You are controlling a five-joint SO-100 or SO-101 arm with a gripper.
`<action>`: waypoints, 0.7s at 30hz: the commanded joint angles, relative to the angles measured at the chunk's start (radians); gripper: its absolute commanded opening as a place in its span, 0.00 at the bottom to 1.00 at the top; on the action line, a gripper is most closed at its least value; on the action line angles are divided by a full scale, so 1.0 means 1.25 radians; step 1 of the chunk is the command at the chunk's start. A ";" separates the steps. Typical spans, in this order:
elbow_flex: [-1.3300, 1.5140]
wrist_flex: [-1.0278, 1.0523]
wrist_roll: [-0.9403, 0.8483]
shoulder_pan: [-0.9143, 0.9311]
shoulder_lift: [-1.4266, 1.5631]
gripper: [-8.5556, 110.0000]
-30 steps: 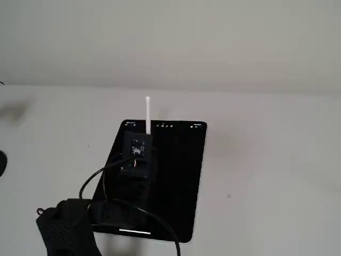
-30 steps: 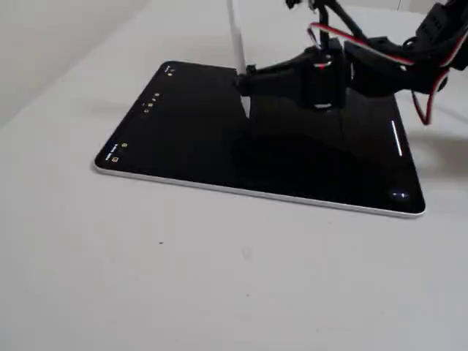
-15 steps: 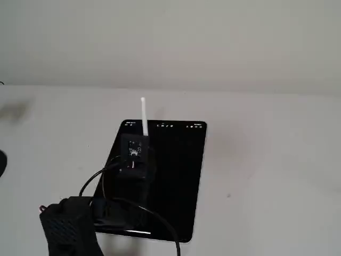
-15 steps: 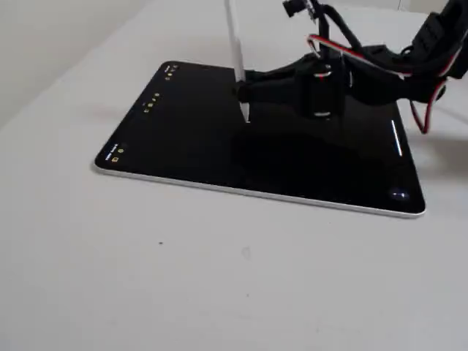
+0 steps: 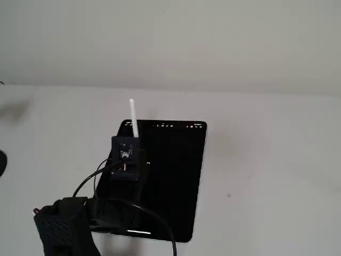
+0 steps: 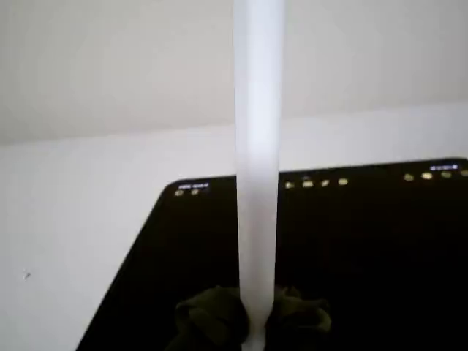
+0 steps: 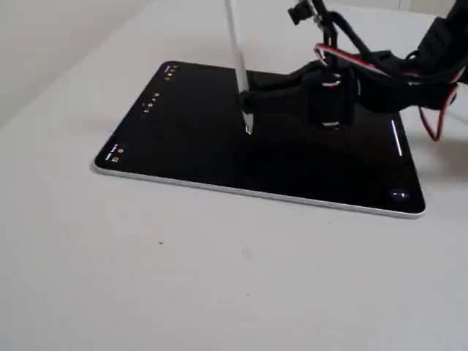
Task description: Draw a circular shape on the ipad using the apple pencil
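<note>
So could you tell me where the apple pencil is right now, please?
The apple pencil stands nearly upright in the gripper, its tip near the middle of the ipad in a fixed view.

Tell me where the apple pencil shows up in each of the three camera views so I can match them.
A fixed view: apple pencil left of centre, rising above the gripper.
Wrist view: pencil a wide vertical bar, centre.
Another fixed view: pencil top centre, tip by the screen.
Shared landmark: the ipad icon row.

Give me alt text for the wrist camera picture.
A white apple pencil stands upright through the middle of the frame, gripped at the bottom by the dark pincer. Behind it lies the ipad, black-screened, with small icons along its far edge, on a white table.
</note>
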 commanded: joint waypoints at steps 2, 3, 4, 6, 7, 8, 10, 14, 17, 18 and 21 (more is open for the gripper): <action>0.058 -0.013 -0.012 -0.020 0.072 0.07; 0.066 -0.013 -0.013 -0.018 0.079 0.07; 0.072 -0.013 -0.016 -0.017 0.081 0.07; 0.080 -0.011 -0.025 -0.010 0.083 0.07; 0.082 -0.010 -0.029 -0.006 0.083 0.07; 0.083 -0.010 -0.034 -0.001 0.082 0.07; 0.087 -0.010 -0.043 0.010 0.080 0.07; 0.088 -0.009 -0.060 0.036 0.079 0.07; 0.086 -0.002 -0.076 0.052 0.077 0.07; 0.085 -0.001 -0.081 0.056 0.075 0.07; 0.076 0.002 -0.098 0.069 0.063 0.07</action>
